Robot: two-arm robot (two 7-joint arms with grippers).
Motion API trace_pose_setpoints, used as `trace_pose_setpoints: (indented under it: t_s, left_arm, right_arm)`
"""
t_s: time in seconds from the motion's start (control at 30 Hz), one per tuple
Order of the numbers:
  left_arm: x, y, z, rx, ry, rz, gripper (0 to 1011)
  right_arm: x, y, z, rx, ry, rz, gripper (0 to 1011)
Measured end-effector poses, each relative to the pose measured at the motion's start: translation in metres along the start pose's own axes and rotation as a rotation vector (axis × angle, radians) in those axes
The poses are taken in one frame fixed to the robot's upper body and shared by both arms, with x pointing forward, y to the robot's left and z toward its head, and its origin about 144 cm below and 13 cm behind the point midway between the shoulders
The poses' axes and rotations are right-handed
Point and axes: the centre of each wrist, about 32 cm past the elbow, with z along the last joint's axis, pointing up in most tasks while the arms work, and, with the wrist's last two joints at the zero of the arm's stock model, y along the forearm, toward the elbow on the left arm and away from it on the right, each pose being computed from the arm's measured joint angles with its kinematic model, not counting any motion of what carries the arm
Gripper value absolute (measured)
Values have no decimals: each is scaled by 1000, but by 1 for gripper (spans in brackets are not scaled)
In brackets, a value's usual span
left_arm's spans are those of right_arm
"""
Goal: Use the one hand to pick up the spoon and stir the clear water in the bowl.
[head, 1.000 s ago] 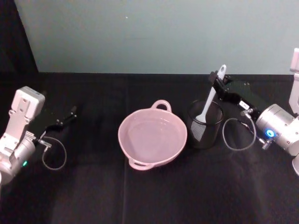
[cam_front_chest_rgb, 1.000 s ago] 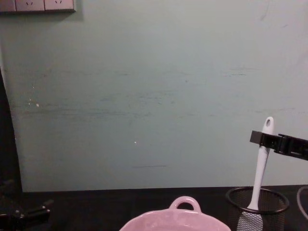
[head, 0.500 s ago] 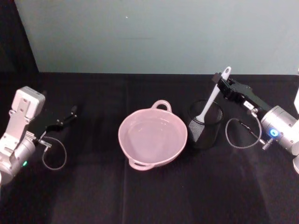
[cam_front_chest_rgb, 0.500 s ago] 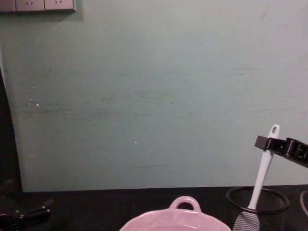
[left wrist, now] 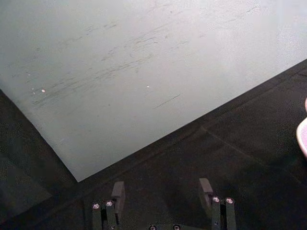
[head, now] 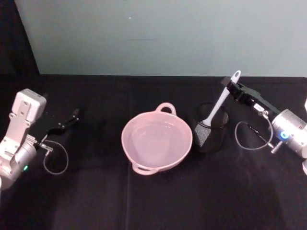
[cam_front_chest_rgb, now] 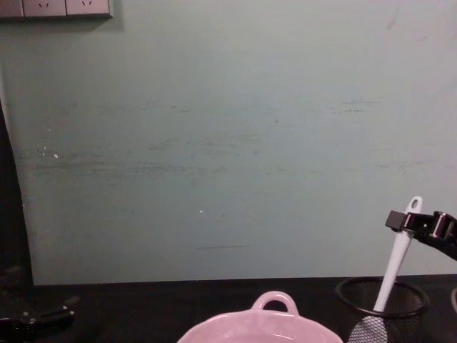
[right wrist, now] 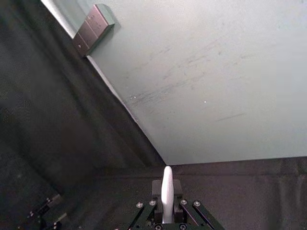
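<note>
Spoon grabbed, blade down in the mesh cup

Our right end effector [head: 229, 87] had clamped the spoon [head: 219, 102]; the blade could've snagged and tipped the mesh cup [head: 210, 128].

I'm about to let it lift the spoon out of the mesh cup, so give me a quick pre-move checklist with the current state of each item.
1. Right gripper shut on the spoon near the handle's top end: ok.
2. Spoon blade out of the black mesh cup: not ok, it sits inside, the spoon leaning toward the gripper.
3. Bowl upright beside the cup, on its left: ok.
4. Clear water in the bowl: cannot tell, only faint glints show.
5. Left gripper parked at the table's far left, away from the bowl: ok.
6. Grip firm enough for lifting: cannot tell.
</note>
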Motion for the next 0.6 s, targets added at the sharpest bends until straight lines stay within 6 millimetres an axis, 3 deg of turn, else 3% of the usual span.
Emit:
trace_pose_setpoints:
  t_s: [0.6]
  left_arm:
    - [0, 0, 0, 0, 0, 0, 1011]
  right_arm:
    - [9, 6, 5, -37, 56, -5, 116]
